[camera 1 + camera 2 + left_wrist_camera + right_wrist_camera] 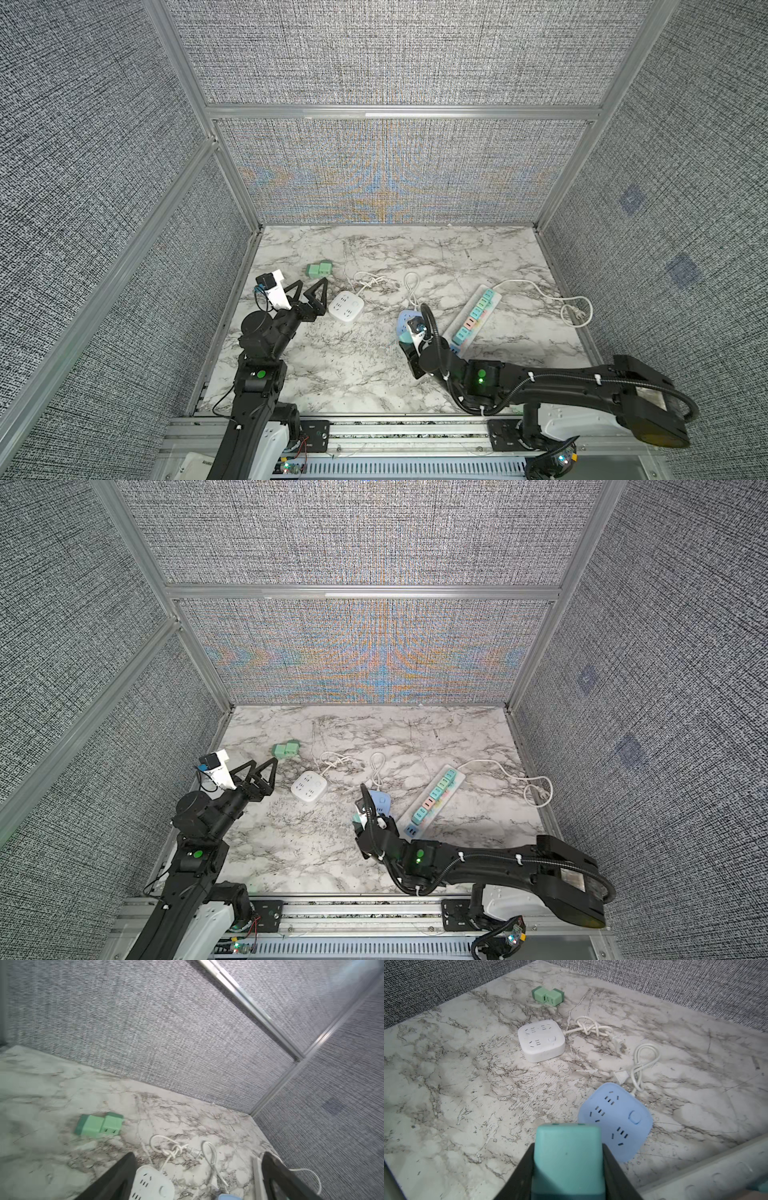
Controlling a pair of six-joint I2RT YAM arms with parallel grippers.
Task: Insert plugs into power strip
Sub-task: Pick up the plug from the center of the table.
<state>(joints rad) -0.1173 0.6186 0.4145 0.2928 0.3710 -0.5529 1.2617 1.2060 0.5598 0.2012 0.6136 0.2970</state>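
Note:
My right gripper (pixel 568 1147) is shut on a teal plug (pixel 568 1159), held above the marble table beside a blue square power strip (pixel 614 1120). In both top views a long white power strip (pixel 487 316) (pixel 441 802) lies to its right, with several teal plugs and one pink plug (pixel 470 323) seated in a row. Two green plugs (pixel 319 269) (pixel 99 1126) lie together at the back left. My left gripper (pixel 311 281) (pixel 197 1155) hangs open and empty just left of a white square power strip (pixel 346 306) (pixel 153 1184).
White cords lie knotted behind the two square strips (pixel 588 1027) (pixel 643 1064). The long strip's cord (pixel 575 309) loops toward the right wall. Grey fabric walls with aluminium rails close in the table on three sides.

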